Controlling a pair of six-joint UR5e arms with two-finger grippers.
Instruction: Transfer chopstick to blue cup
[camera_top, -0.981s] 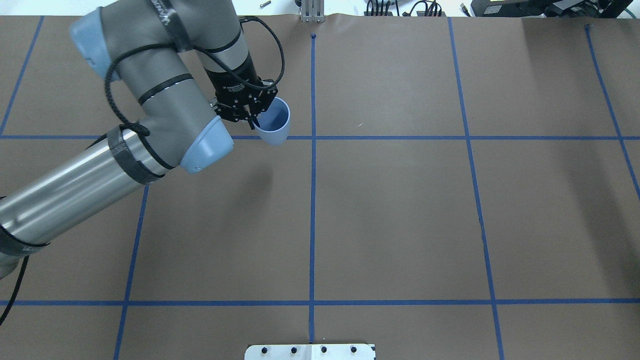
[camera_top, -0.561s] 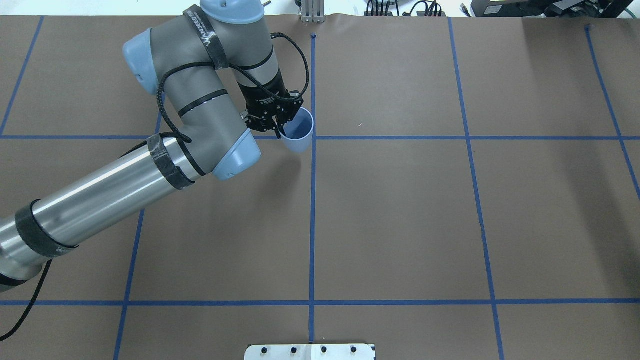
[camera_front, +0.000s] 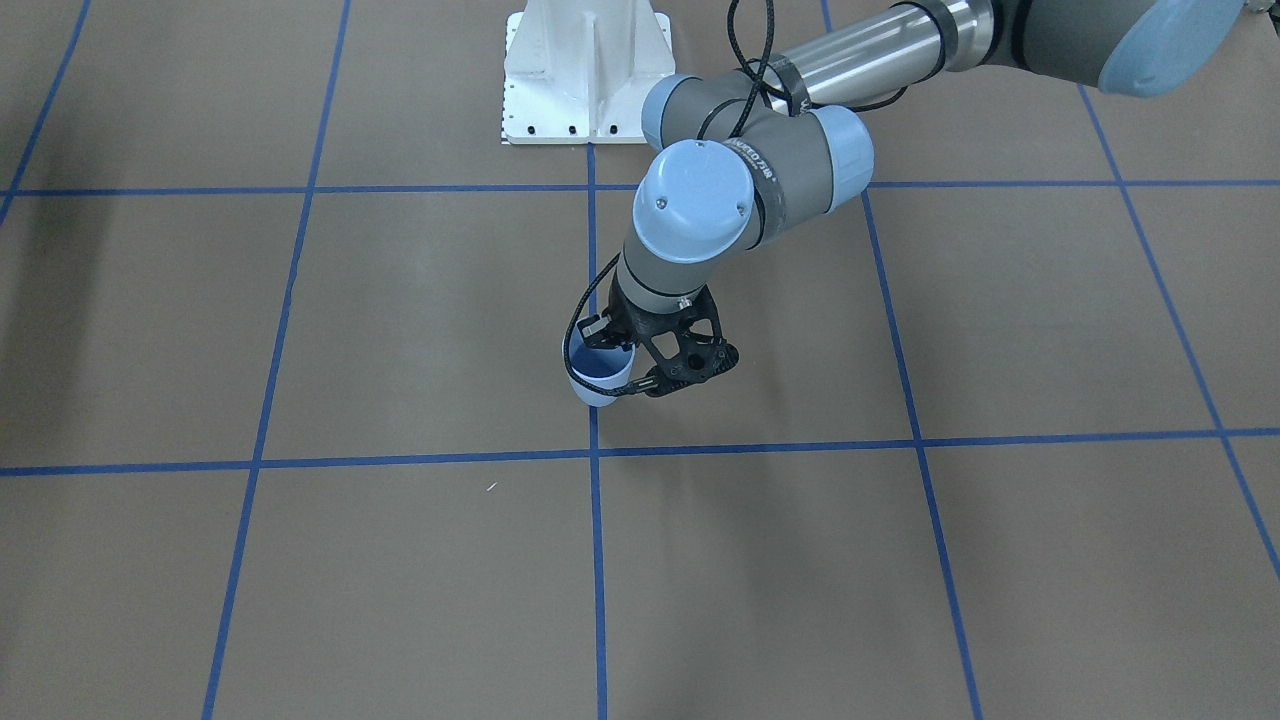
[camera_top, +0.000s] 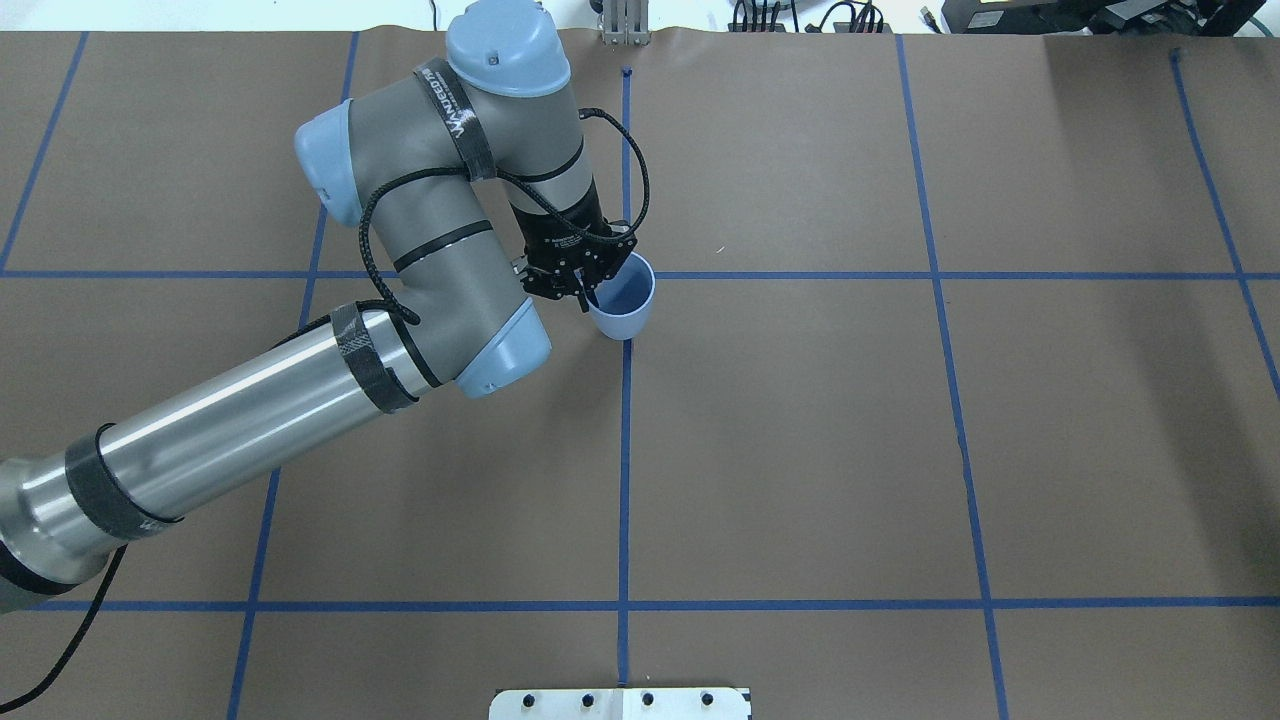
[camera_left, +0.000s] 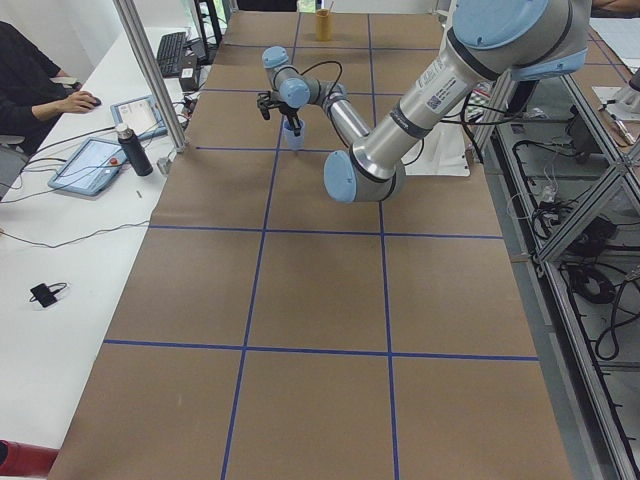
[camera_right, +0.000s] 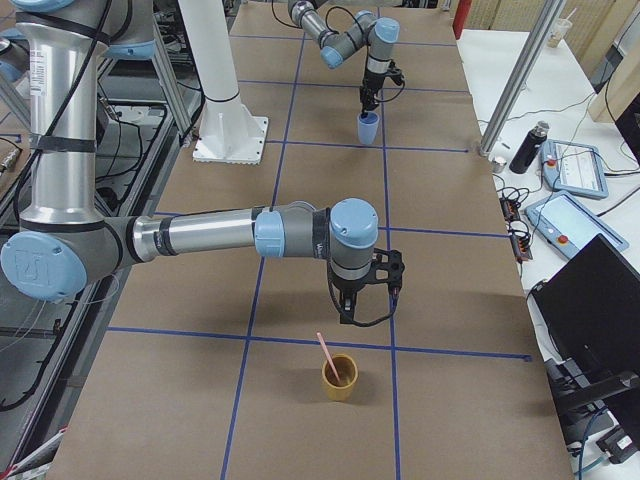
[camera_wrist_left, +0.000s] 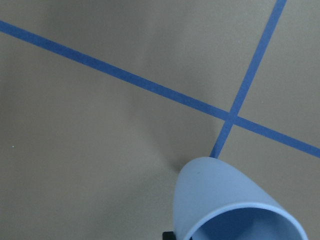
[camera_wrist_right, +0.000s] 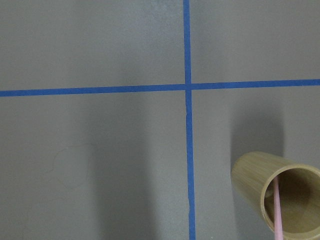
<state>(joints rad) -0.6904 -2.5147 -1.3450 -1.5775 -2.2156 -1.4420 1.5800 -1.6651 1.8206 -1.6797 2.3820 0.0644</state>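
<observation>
- We find the table covering (camera_top: 800, 450) to be brown paper, matt, with blue tape lines (camera_top: 624, 480) of slight sheen.
- The blue cup (camera_top: 625, 310) reads as smooth plastic, satin outside.
- The left arm's tube (camera_top: 230, 420) is bare glossy metal; its joints are matt grey with smooth pale blue caps.
- The left gripper (camera_top: 590, 296) is matt black.
- At 5 o'clock in the right wrist view, a tan cup (camera_wrist_right: 250, 185) shows a fine wood-like grain, matt; the chopstick (camera_wrist_right: 276, 210) looks smooth.
</observation>
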